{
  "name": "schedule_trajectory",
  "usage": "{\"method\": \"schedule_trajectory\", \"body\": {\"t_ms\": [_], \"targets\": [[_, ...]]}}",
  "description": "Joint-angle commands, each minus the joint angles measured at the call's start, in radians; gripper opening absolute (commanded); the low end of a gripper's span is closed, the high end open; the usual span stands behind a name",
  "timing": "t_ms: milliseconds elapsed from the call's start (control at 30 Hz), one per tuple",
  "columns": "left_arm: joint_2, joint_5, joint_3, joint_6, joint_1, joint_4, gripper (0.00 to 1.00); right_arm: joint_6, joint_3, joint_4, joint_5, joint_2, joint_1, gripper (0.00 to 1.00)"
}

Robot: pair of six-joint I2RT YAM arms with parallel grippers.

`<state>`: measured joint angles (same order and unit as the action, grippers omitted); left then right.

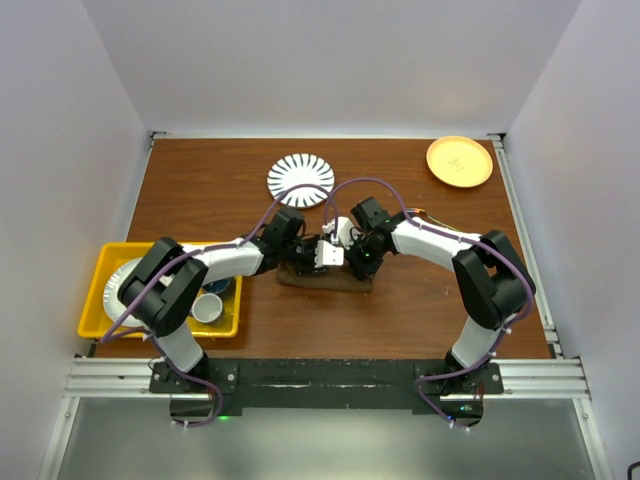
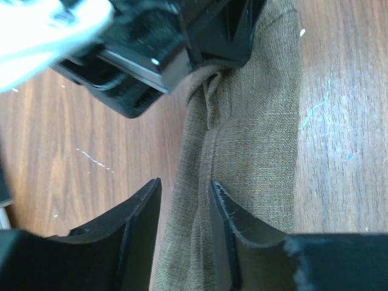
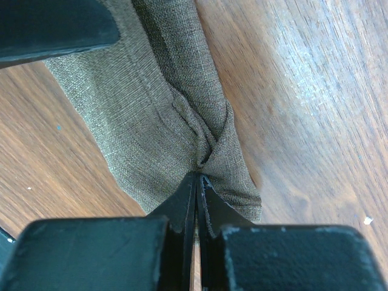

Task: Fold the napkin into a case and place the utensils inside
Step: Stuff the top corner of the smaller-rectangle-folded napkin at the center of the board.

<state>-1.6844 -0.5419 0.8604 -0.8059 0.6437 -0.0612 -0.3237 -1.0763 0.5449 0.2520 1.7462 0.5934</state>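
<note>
Arm bases point(image 1: 187, 374) at bottom edge; brown wooden table point(image 1: 420, 305) between white walls point(image 1: 330, 60).
Napkin point(image 1: 312, 284) lies folded at frame centre; right end effector point(image 3: 197, 179) pinches it, left end effector point(image 2: 183, 185) stands open over its edge.

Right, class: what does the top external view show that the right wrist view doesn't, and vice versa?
Only the top view: the striped plate, orange plate and yellow bin. Only the right wrist view: the right gripper pinched shut on a puckered fold. Both: the olive-brown napkin on the wooden table.
</note>
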Motion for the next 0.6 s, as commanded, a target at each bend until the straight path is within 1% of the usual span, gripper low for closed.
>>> {"method": "schedule_trajectory", "body": {"t_ms": [0, 100, 133, 167, 267, 300, 400, 433, 500, 567], "targets": [[-0.037, 0.010, 0.051, -0.038, 0.008, 0.015, 0.38, -0.028, 0.003, 0.001, -0.062, 0.018, -0.007, 0.00], [-0.041, 0.034, 0.051, -0.077, 0.023, 0.052, 0.32, -0.020, -0.017, 0.021, -0.045, 0.010, -0.007, 0.00], [-0.038, 0.042, 0.048, -0.088, 0.025, 0.057, 0.27, -0.017, -0.020, 0.024, -0.039, 0.009, -0.007, 0.00], [-0.037, 0.052, 0.043, -0.101, 0.030, 0.060, 0.25, -0.012, -0.030, 0.030, -0.033, 0.006, -0.007, 0.00], [-0.044, 0.079, 0.049, -0.102, 0.033, 0.060, 0.19, 0.003, -0.045, 0.044, -0.004, -0.002, -0.007, 0.00], [-0.050, 0.089, 0.057, -0.102, 0.034, 0.096, 0.17, 0.008, -0.048, 0.047, 0.006, -0.007, -0.006, 0.00], [-0.061, 0.094, 0.065, -0.107, 0.037, 0.113, 0.10, 0.040, -0.068, 0.078, 0.033, -0.017, -0.007, 0.00], [-0.061, 0.095, 0.063, -0.110, 0.037, 0.113, 0.07, 0.047, -0.080, 0.088, 0.044, -0.020, -0.007, 0.02], [-0.061, 0.105, 0.058, -0.116, 0.040, 0.115, 0.04, 0.081, -0.092, 0.122, 0.055, -0.033, -0.007, 0.05], [-0.058, 0.106, 0.055, -0.121, 0.040, 0.115, 0.00, 0.100, -0.114, 0.142, 0.064, -0.056, -0.009, 0.16]]}}
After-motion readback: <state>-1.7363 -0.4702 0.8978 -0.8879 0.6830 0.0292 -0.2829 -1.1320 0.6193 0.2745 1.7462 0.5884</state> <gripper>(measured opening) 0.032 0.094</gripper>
